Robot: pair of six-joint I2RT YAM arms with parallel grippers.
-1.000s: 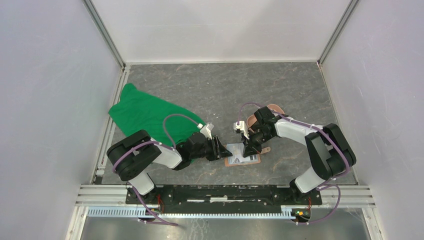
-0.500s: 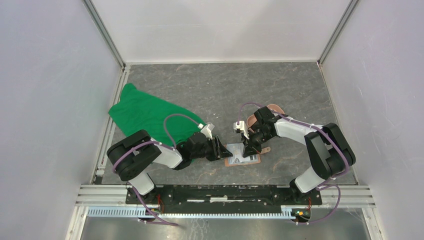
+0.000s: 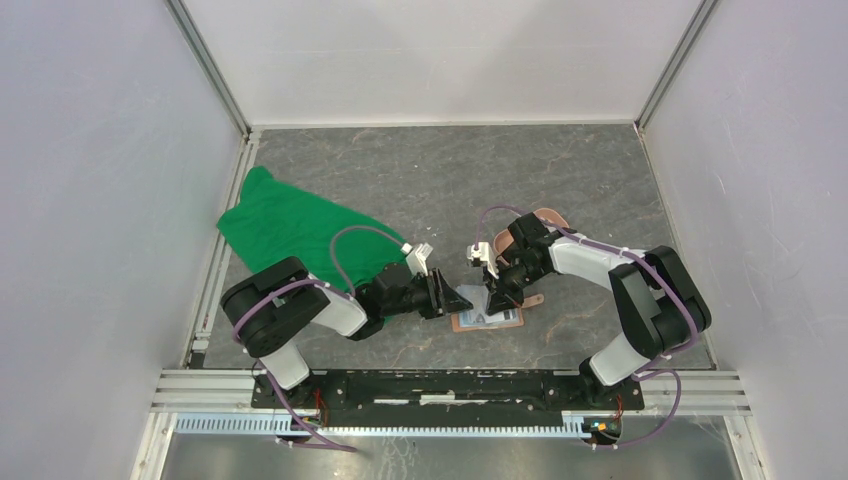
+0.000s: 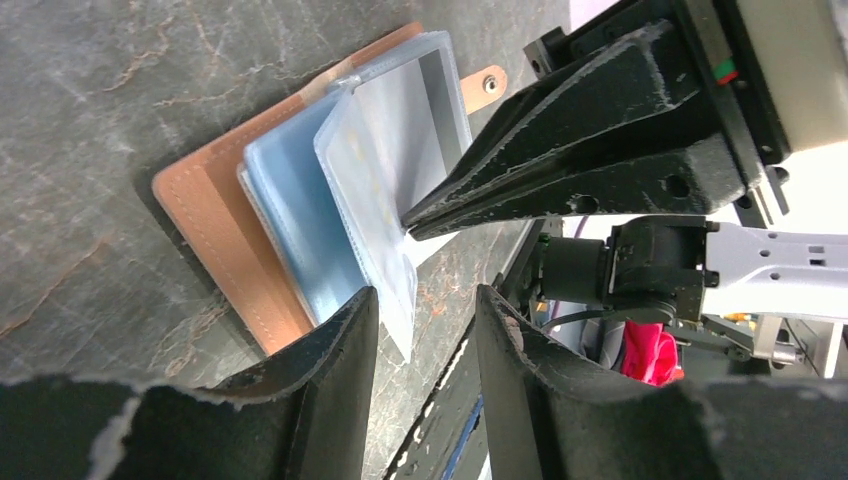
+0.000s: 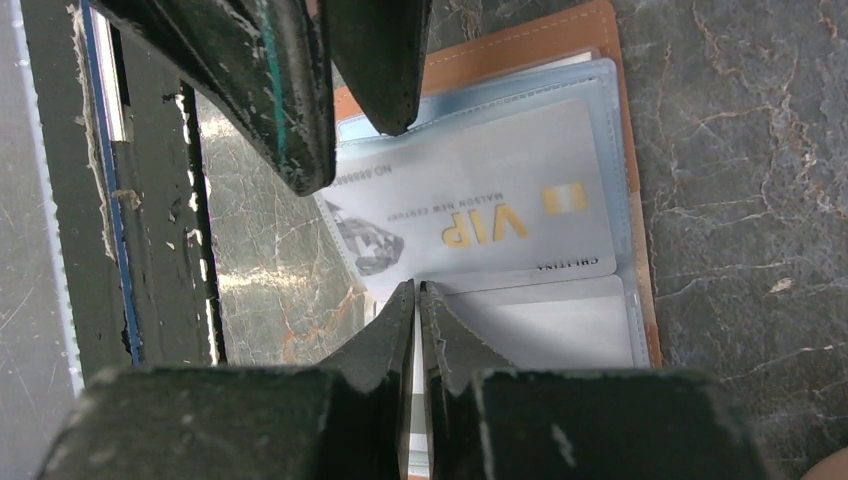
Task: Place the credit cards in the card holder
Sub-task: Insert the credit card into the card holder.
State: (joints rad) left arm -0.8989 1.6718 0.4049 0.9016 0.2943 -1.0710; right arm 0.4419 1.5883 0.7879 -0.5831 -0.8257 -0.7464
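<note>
The card holder (image 3: 483,321) is lying open on the grey table (image 3: 430,170), near the front edge and between the two arms, with its tan cover underneath. The right gripper (image 5: 417,300) is pinching the loose edge of one clear pocket page, fingers pressed together on it and holding it raised off the blue-grey pockets. A pale credit card (image 5: 490,215) marked VIP is sitting inside a pocket. The left gripper (image 4: 425,330) is hovering at the holder's left side, fingers apart, a corner of the page between them. A green cloth (image 3: 295,232) is lying far left.
</note>
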